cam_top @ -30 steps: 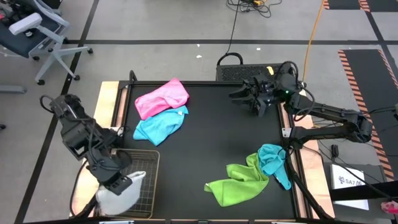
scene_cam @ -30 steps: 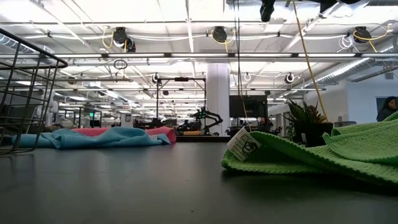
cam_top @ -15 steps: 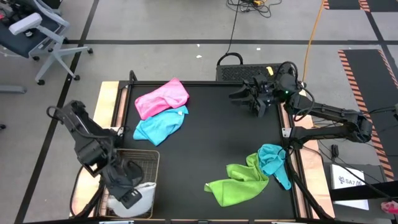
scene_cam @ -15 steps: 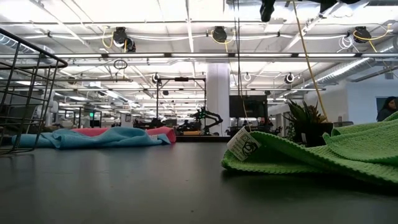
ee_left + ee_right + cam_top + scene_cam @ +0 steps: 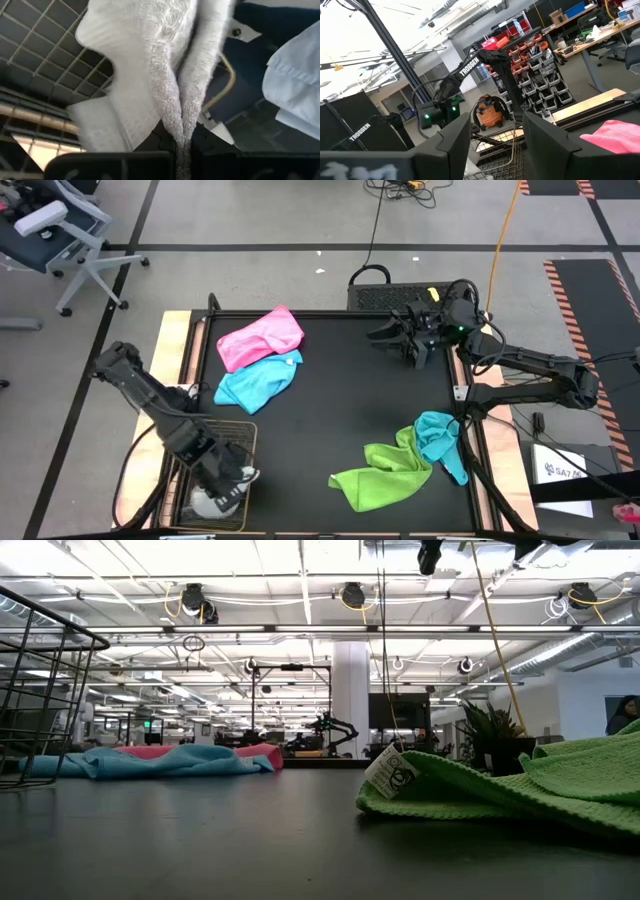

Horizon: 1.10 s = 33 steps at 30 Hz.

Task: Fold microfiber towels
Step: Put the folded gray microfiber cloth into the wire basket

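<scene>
The left gripper's (image 5: 228, 492) fingers were pressed together on a fold of the pale grey-white towel (image 5: 150, 75), holding it up above the wire mesh basket (image 5: 243, 430) at the lower left of the high view, while the right gripper's (image 5: 392, 336) fingers stood spread with nothing between them, held above the upper right part of the black table (image 5: 350, 410). From largest to smallest: the table filled the middle of the high view, with the left arm (image 5: 150, 395) reaching in from its left side and the right arm (image 5: 530, 365) stretched along its right side. The lime green towel (image 5: 380, 475) lay crumpled at the lower right, touching the teal towel (image 5: 440, 440) just beside the table's right edge. The pink towel (image 5: 260, 337) sat bunched at the upper left, its lower edge overlapping the light blue towel (image 5: 257, 383) below it. In the low view the green cloth rose at the right with its small label (image 5: 391, 772) showing, and a potted plant (image 5: 494, 735) stood behind it.
</scene>
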Each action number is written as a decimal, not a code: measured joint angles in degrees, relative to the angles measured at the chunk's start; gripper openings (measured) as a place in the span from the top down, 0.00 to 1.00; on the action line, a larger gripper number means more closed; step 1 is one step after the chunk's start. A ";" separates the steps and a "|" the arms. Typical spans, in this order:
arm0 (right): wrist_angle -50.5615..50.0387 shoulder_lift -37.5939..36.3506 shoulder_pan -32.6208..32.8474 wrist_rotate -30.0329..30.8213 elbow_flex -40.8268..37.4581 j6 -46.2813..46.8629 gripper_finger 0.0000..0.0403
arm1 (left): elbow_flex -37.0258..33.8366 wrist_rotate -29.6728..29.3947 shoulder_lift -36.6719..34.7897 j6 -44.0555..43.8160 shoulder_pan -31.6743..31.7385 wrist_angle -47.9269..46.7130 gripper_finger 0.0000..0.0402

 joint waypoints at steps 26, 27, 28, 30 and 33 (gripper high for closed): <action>0.01 0.00 0.00 -1.23 0.00 1.32 0.58 | -8.91 -9.24 -0.07 26.13 11.13 -20.19 0.99; 0.01 0.00 0.00 -1.23 0.00 1.32 0.58 | -9.68 -9.01 -0.07 26.48 11.55 -20.39 0.99; 0.01 0.00 0.00 -1.23 0.00 1.32 0.58 | -10.59 -8.36 -0.07 26.93 11.88 -20.36 0.99; 0.01 0.00 0.00 -1.23 0.00 1.38 0.58 | -12.59 -6.48 -0.07 28.39 12.22 -19.71 0.99; 0.01 0.00 0.00 -1.21 0.00 1.78 0.58 | -16.03 -3.86 -0.07 29.94 12.51 -15.19 0.99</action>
